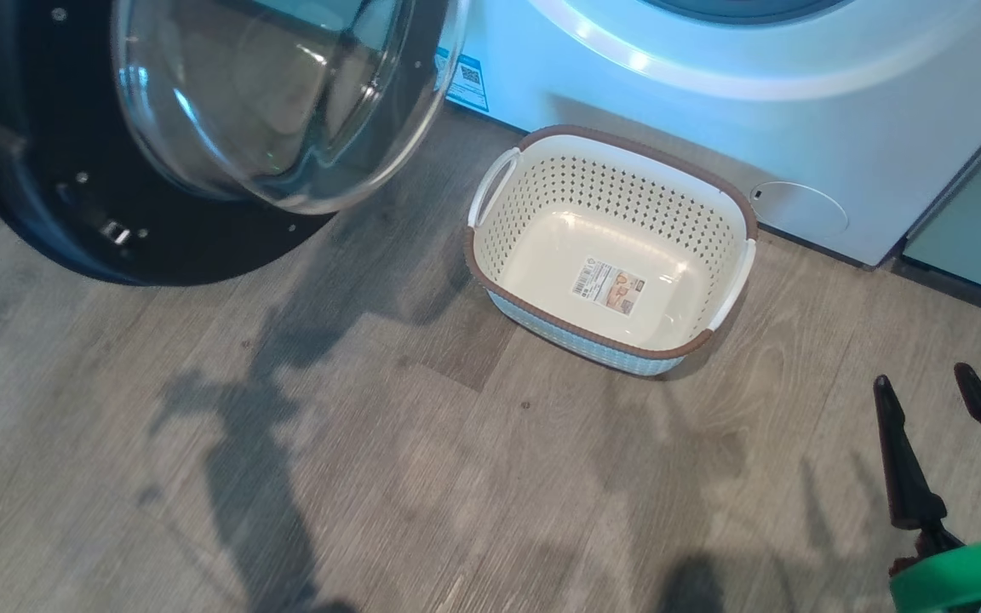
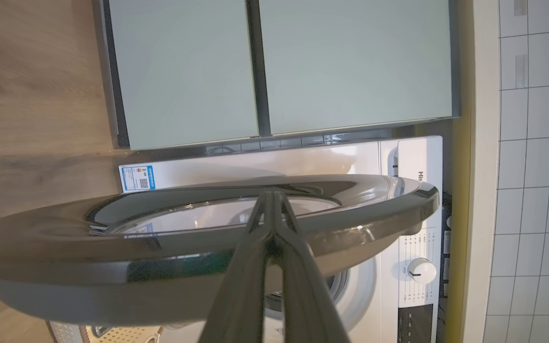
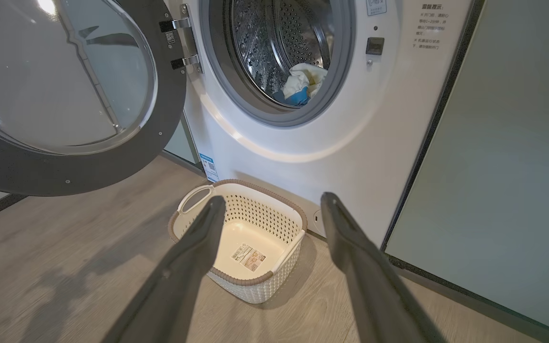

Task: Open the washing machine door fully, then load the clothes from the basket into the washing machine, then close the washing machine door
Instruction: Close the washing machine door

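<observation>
- The washing machine door [image 3: 72, 171] stands open, swung out on its hinge [image 3: 184, 45] to the left of the porthole in the right wrist view, with its glass window [image 3: 55, 81] bulging towards the camera.
- The washing machine [image 3: 350, 143] is white; its round opening shows the perforated metal drum [image 3: 265, 43].
- The clothes [image 3: 303, 83] lie inside the drum, low at its front: a pale yellow bundle with a bright blue patch.
- The basket [image 1: 639, 151] sits on the wood-look floor [image 1: 371, 468] just in front of the washing machine, below the porthole and to the right of the door in the head view. Its cream bottom carries a label sticker [image 1: 608, 288].
- An energy sticker [image 1: 467, 83] sits low on the machine's front, and a round service flap [image 1: 800, 209] is just beyond the basket's far right corner.
- The right gripper [image 1: 923, 379] hangs at the lower right of the head view, its 2 dark fingers spread wide with nothing between them, well apart from the basket.
- The left gripper [image 2: 270, 195] has its 2 fingers pressed together, tips lying over the door's dark rim in the left wrist view; I cannot tell whether they touch it.
- Pale green cabinets [image 3: 493, 166] stand beside the machine.
</observation>
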### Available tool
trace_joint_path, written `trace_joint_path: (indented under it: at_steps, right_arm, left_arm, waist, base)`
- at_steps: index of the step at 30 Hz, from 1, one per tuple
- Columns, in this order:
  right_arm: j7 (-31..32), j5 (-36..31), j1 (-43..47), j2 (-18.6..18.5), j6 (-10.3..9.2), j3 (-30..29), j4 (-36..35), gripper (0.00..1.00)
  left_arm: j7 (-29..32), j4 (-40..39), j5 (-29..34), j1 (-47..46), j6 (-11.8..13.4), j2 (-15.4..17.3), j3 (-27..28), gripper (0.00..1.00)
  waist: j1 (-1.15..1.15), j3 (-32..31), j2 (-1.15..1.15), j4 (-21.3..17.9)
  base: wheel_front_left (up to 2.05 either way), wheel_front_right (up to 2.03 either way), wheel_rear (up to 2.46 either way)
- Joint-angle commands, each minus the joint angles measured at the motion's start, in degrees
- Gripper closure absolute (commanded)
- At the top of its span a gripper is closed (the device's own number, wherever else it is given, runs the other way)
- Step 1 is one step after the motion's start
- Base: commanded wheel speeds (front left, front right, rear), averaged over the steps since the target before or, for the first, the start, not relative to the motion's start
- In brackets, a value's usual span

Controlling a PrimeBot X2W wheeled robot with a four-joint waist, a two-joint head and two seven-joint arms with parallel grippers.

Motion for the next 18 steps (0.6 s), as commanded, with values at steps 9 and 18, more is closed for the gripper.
trace_joint_path:
  at_steps: [9, 18]
  right_arm:
    - [0.56, 0.71, -1.88, -1.49, -0.16, 0.85, -1.88, 0.00]
    - [0.34, 0.48, -1.82, -0.90, -0.16, 1.19, -1.53, 0.00]
  left_arm:
    - [5.39, -3.70, -2.14, 0.41, -1.19, 1.44, 0.61, 1.00]
    - [10.84, -7.33, -3.11, 2.00, -2.53, 0.08, -0.57, 1.00]
  waist:
    - [0.00, -0.20, 0.00, 0.77]
    - [0.00, -1.26, 0.00, 0.97]
  base:
    - [0.00, 0.00, 0.00]
    - [0.00, 0.00, 0.00]
